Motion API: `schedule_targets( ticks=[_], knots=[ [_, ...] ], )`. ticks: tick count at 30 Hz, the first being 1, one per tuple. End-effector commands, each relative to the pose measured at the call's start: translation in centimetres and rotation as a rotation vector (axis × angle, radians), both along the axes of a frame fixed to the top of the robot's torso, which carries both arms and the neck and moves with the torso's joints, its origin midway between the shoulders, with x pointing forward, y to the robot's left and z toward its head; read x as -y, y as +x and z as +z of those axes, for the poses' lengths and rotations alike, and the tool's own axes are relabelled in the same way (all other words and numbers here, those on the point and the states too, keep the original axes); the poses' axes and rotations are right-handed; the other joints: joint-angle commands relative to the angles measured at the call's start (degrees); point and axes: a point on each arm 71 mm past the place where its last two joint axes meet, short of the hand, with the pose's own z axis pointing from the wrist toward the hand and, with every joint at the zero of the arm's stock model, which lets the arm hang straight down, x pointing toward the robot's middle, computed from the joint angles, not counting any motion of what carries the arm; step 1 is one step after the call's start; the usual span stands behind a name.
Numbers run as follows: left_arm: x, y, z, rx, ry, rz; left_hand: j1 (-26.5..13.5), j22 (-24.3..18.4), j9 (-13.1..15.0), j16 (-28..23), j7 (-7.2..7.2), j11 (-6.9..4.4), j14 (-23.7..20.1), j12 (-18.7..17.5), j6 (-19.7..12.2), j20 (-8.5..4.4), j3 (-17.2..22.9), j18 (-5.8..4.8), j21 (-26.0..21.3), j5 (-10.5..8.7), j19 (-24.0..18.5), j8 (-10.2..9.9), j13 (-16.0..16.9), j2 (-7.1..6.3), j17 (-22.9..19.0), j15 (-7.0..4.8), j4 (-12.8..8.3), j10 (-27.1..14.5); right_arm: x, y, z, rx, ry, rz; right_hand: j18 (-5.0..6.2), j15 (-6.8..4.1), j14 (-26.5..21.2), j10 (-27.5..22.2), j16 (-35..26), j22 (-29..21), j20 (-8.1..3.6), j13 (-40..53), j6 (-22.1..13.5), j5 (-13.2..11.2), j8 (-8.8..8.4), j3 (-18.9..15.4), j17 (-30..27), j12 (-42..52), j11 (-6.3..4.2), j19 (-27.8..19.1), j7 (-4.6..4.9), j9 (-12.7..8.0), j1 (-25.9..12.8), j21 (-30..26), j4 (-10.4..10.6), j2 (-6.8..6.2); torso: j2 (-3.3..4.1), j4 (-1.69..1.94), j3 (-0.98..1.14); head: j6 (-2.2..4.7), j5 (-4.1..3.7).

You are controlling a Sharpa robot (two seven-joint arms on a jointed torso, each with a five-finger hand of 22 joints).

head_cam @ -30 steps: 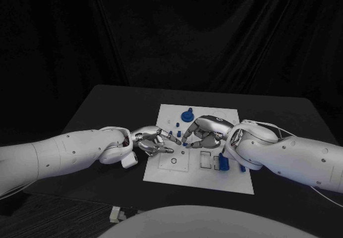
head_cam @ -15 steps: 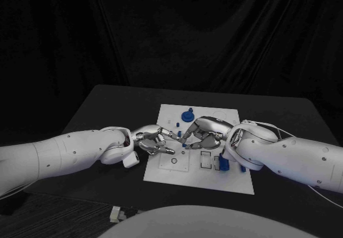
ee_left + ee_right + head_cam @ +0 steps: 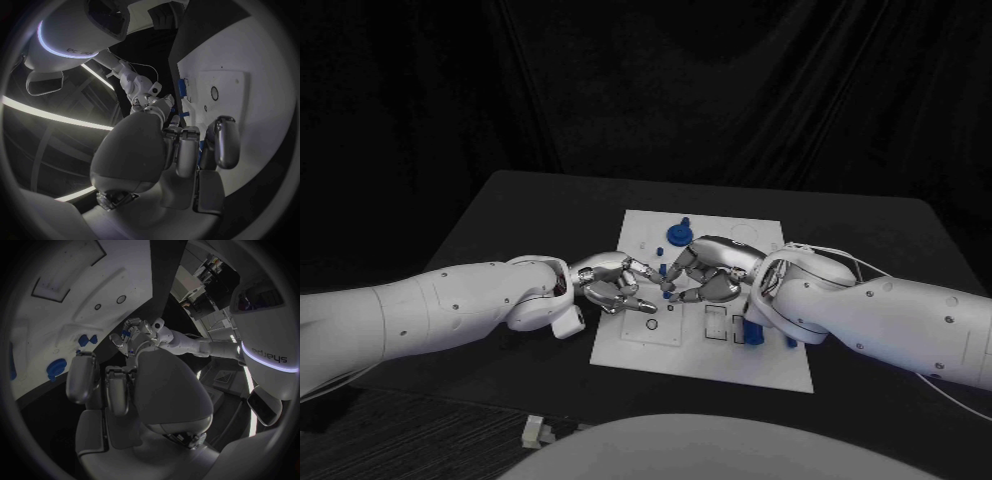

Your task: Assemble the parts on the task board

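- As I read the head view, the black table [image 3: 516, 215] carries the white task board [image 3: 711, 355] at its centre, and both hands meet over the board's near-left area
- My right arm [image 3: 877, 310] enters from the right; its right hand [image 3: 704, 270] hangs over the board with fingers curled toward the other hand; a small blue part [image 3: 671, 291] sits at its fingertips, but I cannot tell whether it is pinched
- My left arm [image 3: 430, 310] enters from the left; the left hand [image 3: 610, 283] has fingers curled in close to the right hand's fingertips; I cannot tell whether it holds anything
- A round blue part [image 3: 678, 235] stands on the board's far side
- Further blue pieces [image 3: 750, 328] stand on the board beside the right wrist
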Motion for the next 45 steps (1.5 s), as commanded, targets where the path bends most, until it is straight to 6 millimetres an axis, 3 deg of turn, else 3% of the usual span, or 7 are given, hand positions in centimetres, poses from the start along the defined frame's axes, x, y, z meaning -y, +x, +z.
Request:
schedule_targets(
  ticks=[1, 11, 24, 36, 45],
  knots=[
    [0.37, -0.17, 0.04, -0.008, -0.025, -0.019, 0.6, 10.9, 0.0, 0.1, -0.01, -0.37, 5.8, -0.1, 0.4, -0.36, -0.1, 0.57, -0.3, 0.22, 0.0, 0.2, 13.0, -0.10, 15.1, -0.44, -0.3, 3.8, -0.14, -0.06, 0.08, -0.007, 0.004, 0.013, -0.32, 0.29, 6.1, 6.1, 0.1, 10.2, 0.34, 15.1, 0.1, 0.2, -0.33, -0.1, 15.1, 0.1, 0.48, -0.1, 0.35, -0.1, 0.2, -0.4, -0.3, -0.01, 0.01, 0.01, 0.00, -0.01, 0.14],
    [0.74, -0.18, -0.01, -0.007, -0.030, -0.024, 0.3, 10.8, 0.1, 0.1, -0.10, -0.49, 5.8, 0.0, 0.7, -0.53, -0.4, 0.58, -0.4, -0.50, 0.0, 0.3, 13.1, 0.18, 15.1, -0.57, 0.0, 4.0, -0.36, -0.19, 0.06, -0.014, 0.002, 0.025, -0.28, 0.38, 6.1, 6.1, 0.1, 10.1, 0.42, 15.1, 0.1, 0.2, -0.38, 0.0, 15.1, 0.1, 0.58, -0.2, 0.44, -0.1, 0.3, -0.6, -0.4, 0.04, 0.00, 0.02, -0.01, -0.01, 0.15],
    [0.97, -0.25, -0.04, -0.011, -0.036, -0.032, 0.7, 10.9, 0.7, 0.1, -1.04, -0.83, 5.8, 0.1, 5.3, -0.93, -1.0, 0.57, -0.5, -0.49, 0.0, 1.9, 13.3, 0.64, 15.1, -0.91, -0.1, 4.1, -0.49, -0.23, -0.02, -0.022, -0.006, 0.028, -0.27, 0.46, 6.1, 6.1, 0.1, 10.1, 0.49, 15.1, 0.0, 0.2, -0.41, 0.0, 15.1, 0.1, 0.66, -0.2, 0.54, -0.2, 0.3, -0.7, -0.4, 0.11, 0.01, 0.00, 0.00, -0.01, 0.31],
    [0.90, -0.28, -0.03, -0.011, -0.037, -0.031, 0.7, 10.8, 0.8, 0.1, -0.93, -0.90, 5.8, 0.1, 7.2, -1.04, -1.1, 0.58, -0.6, -0.43, 0.0, 2.6, 13.3, 0.82, 15.1, -1.00, 0.0, 4.1, -0.48, -0.20, -0.09, -0.027, -0.012, 0.029, -0.24, 0.54, 6.1, 6.1, 0.1, 10.1, 0.57, 15.1, 0.0, 0.2, -0.41, 0.1, 15.1, 0.1, 0.75, -0.3, 0.62, -0.2, 0.4, -0.8, -0.5, 0.19, 0.00, 0.00, 0.00, -0.01, 0.38],
    [0.85, -0.28, -0.05, -0.011, -0.036, -0.031, 0.7, 10.8, 1.0, 0.1, 0.03, -0.93, 5.8, 0.1, 9.2, -1.11, -1.2, 0.58, -0.7, -0.27, -0.1, 3.2, 13.3, 0.96, 15.1, -1.05, 0.1, 4.1, -0.47, -0.19, -0.11, -0.029, -0.013, 0.029, -0.21, 0.57, 6.1, 6.1, 0.1, 10.0, 0.60, 15.1, 0.0, 0.2, -0.42, 0.1, 15.1, 0.1, 0.79, -0.4, 0.66, -0.2, 0.5, -1.0, -0.5, 0.21, 0.01, 0.02, 0.00, -0.01, 0.33]
  ],
)
